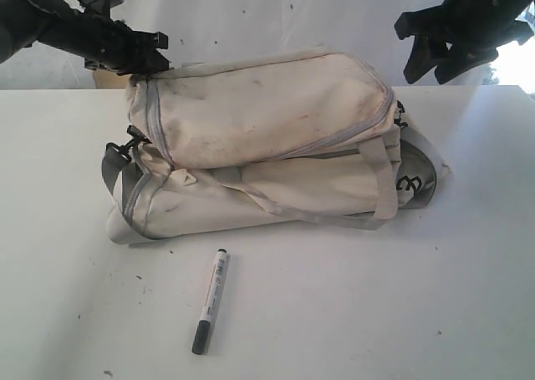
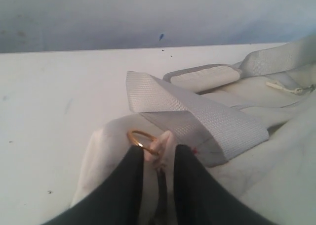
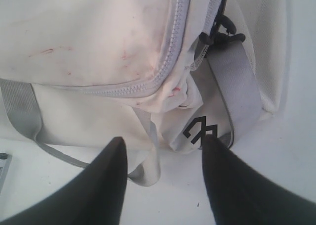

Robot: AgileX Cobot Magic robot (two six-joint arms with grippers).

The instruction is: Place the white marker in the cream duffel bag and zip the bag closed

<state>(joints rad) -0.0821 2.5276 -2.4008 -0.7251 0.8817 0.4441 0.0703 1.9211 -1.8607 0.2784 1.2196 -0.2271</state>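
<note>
White marker (image 1: 211,301): on table (image 1: 401,313) just before cream duffel bag (image 1: 259,138), unstowed; left gripper (image 2: 159,155) pinching ringed tab (image 2: 156,144) at bag's end, probably to draw the zip; right gripper (image 3: 165,146) spread, poised above opposite end.

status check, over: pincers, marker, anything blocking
Left pincer pinched on cream duffel bag end. Right pincer open, off the bag. White marker on table, outside bag. Zip looks shut.
</note>
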